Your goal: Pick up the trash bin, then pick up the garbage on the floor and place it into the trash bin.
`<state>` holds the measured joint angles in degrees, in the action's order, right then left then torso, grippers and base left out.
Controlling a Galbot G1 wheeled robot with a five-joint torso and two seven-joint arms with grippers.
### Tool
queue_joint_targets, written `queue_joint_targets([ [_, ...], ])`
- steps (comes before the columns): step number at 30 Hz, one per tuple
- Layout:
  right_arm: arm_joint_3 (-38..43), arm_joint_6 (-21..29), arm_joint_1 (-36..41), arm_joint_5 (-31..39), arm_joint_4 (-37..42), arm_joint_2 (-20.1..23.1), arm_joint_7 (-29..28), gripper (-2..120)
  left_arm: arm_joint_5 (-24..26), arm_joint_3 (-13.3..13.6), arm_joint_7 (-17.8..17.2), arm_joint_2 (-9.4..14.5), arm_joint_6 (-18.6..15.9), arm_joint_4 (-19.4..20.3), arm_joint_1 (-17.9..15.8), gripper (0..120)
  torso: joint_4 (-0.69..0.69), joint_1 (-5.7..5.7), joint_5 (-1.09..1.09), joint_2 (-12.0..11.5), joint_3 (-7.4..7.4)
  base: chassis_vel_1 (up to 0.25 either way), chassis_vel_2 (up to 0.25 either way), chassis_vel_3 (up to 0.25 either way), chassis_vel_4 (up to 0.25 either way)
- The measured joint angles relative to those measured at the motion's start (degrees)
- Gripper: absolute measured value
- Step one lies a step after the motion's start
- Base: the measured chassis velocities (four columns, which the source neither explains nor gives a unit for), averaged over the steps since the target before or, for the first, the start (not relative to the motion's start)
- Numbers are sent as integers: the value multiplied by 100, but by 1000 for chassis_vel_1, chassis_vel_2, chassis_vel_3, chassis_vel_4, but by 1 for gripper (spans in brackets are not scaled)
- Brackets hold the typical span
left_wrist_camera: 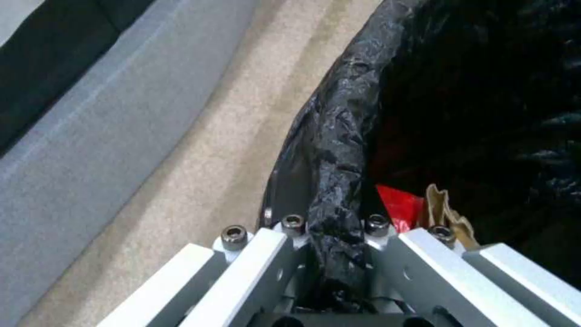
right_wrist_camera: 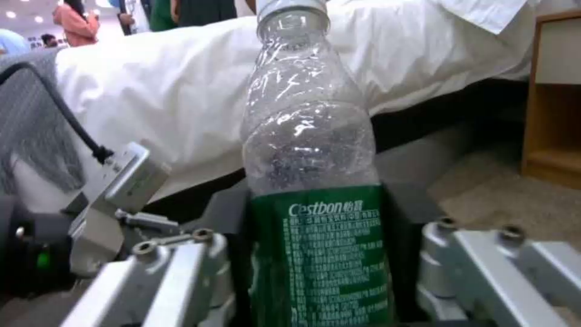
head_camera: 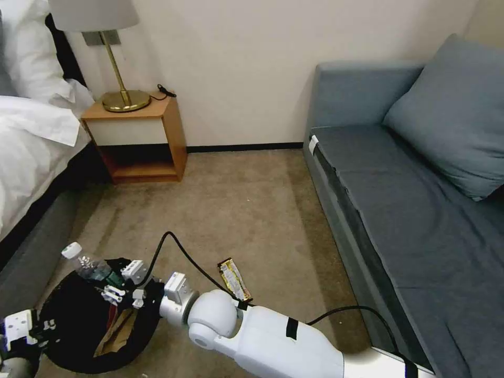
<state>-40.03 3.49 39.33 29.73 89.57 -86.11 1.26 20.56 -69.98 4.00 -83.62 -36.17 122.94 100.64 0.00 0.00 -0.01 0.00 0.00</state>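
Beige carpet [head_camera: 252, 210] runs between a white-sheeted bed [head_camera: 31, 142] and a grey-blue sofa [head_camera: 420, 199], with a wooden nightstand [head_camera: 142, 139] and brass lamp [head_camera: 118, 63] against the wall. Low at the robot's left sits the trash bin [head_camera: 79, 320] — a black bag lines it, and inside lie a red packet [left_wrist_camera: 401, 206] and a crumpled brown paper bag [head_camera: 116, 336]. The left gripper [left_wrist_camera: 330, 236] is clamped on the bin's bagged rim. The right gripper [head_camera: 123, 283] hangs over the bin's far edge, fingers clenched around a clear bottle [right_wrist_camera: 315, 181] with a green label and white cap. A dark-and-gold wrapper [head_camera: 233, 278] lies on the carpet just beside the right arm.
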Motion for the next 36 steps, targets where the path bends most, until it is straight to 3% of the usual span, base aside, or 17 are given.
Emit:
queue_joint_targets([
  [12, -15, 38, 94, -246, 3, -22, -35, 96, 4, 6, 0, 10, 1, 0, -18, 2, 1, 0, 0, 0, 0, 0, 0, 0, 0],
  [15, 74, 89, 156, -338, 58, 21, -77, 99, 6, 1, 0, 21, 1, -8, -29, 2, 1, 0, 1, 0, 0, 0, 0, 0, 0],
  [18, 351, 354, 378, -858, 229, 187, -85, 100, 19, -16, 1, 39, 2, -47, -47, 2, 1, 0, 1, 0, 0, 0, 0, 0, 0],
  [22, 1149, 199, 1072, -1740, 651, 814, -101, 100, 35, -28, -4, 91, 1, -117, -99, 2, -1, 0, 2, 0, 0, 0, 0, 0, 0],
  [26, 1748, -51, 1544, -1952, 965, 1271, 7, 100, 37, -5, -9, 121, -8, -129, -141, 2, -1, 0, 3, 0, 0, 0, 0, 0, 0],
  [36, 2676, -477, 2459, -2157, 1450, 1831, 239, 100, 80, -59, -9, 199, -22, -202, -189, 2, 0, -1, 2, 0, -1, 0, 0, 0, 0],
])
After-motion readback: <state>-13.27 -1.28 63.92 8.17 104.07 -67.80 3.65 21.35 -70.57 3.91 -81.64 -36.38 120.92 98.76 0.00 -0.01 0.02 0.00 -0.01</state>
